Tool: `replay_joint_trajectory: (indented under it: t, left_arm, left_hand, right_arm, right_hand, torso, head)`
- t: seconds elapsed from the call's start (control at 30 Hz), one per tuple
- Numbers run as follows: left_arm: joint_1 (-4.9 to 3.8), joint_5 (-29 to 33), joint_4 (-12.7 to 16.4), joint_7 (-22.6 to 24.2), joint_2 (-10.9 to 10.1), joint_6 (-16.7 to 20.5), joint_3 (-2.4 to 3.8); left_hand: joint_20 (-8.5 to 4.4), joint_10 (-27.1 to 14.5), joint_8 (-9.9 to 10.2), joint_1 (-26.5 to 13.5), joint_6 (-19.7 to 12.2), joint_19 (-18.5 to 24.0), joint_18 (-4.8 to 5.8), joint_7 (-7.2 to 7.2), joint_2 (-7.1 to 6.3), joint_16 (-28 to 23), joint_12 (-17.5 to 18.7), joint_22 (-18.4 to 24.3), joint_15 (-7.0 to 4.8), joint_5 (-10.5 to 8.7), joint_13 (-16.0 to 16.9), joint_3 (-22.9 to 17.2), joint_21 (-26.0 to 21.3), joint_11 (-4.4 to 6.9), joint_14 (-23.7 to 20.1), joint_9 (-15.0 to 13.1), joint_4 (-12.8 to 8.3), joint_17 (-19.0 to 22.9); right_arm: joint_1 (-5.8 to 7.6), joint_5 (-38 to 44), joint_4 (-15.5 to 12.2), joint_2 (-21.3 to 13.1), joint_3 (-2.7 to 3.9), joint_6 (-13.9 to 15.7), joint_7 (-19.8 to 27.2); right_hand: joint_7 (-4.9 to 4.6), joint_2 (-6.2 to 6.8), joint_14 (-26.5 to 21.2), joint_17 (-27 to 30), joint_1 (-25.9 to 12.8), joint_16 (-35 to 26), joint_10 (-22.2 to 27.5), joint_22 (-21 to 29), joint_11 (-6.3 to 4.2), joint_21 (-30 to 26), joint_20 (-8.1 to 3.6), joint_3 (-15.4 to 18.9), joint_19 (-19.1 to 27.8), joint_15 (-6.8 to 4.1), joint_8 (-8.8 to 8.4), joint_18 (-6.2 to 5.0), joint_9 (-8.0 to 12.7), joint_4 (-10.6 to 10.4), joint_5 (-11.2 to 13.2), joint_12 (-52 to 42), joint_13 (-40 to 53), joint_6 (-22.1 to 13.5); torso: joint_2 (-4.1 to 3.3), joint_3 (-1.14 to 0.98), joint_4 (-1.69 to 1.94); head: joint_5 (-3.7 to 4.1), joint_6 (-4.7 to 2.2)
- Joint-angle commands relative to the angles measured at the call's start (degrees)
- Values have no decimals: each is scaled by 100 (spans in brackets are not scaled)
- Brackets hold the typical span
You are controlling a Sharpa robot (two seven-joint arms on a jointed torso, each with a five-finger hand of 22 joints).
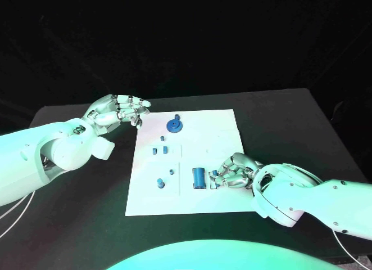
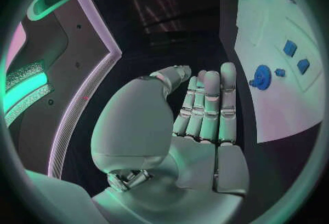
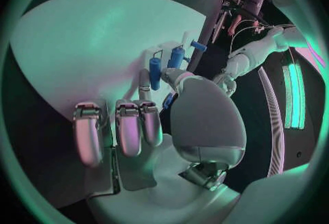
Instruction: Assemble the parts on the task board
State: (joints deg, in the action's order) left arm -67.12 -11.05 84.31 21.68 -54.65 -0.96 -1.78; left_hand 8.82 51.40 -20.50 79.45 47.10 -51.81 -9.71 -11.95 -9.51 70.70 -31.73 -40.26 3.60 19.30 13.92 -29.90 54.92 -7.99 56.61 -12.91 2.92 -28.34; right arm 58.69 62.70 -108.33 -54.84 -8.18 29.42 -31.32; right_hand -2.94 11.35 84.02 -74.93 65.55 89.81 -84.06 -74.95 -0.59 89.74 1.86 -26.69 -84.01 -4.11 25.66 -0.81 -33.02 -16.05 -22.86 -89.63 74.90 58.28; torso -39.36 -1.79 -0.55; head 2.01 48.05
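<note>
Task board: the white task board (image 1: 214, 129) lay in the middle of the black table (image 1: 316, 124), its long sides running from the near edge toward the far edge.

Round part: a blue disc (image 1: 175, 125) sat near the board's far-left corner; the left wrist view showed it as a gear-like piece (image 2: 262, 76) just in from the board's edge.

Small parts: two little blue blocks (image 1: 159, 150) lay side by side near the left edge, and a short blue peg (image 1: 160, 183) stood closer to the near-left corner.

Cylinder: a blue cylinder (image 1: 199, 178) lay in the board's near half, just beside the right hand's fingertips.

Left hand: the left hand (image 1: 117, 112) hovered at the board's far-left corner, off its edge, fingers straight and close together, holding nothing.

Right hand: the right hand (image 1: 235, 171) rested over the board's near-right part, fingers curled toward the cylinder. A small blue piece (image 3: 168, 101) appeared to sit between its thumb and a finger, though the view was too crowded to be certain of a grip.
</note>
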Motion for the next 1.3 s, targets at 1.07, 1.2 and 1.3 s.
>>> replay_joint_trajectory:
  t: [1.07,1.2,1.3]
  left_arm:
    - [3,51,19,-8,-31,-104,4]
    - [3,52,22,-26,-41,-95,4]
    - [3,52,22,-31,-44,-90,4]
  left_hand:
    - [25,-48,-32,-51,-58,-18,-86,-15,34,-20,-34,0,13,35,-11,-30,-12,6,-19,10,43,-6]
    - [26,-51,-34,-52,-59,-17,-87,-13,41,-20,-37,1,13,37,-12,-41,-13,8,-19,11,43,-6]
    - [26,-51,-34,-52,-59,-17,-87,-13,41,-20,-37,1,13,37,-12,-41,-13,8,-19,11,43,-6]
  right_arm:
    - [-37,100,-78,25,-22,-67,66]
    - [-38,95,-74,21,-22,-93,85]
    - [-38,96,-72,16,-22,-99,93]
  right_hand:
    - [-69,37,598,-1507,-697,19,-511,-1505,0,26,-2,592,-599,-10,-126,81,65,-68,202,149,1421,20]
    - [-59,26,598,-1507,-797,19,-506,-1505,-8,26,-3,759,-599,-16,-139,81,71,-63,434,161,1416,31]
    - [-59,23,598,-1507,-798,19,-507,-1505,-8,26,-4,769,-599,-17,-140,81,71,-62,450,159,1417,32]
  torso:
    - [0,4,0]
    - [2,4,-2]
    - [5,4,-5]
  head:
    - [-60,27]
    - [-58,26]
    - [-63,23]
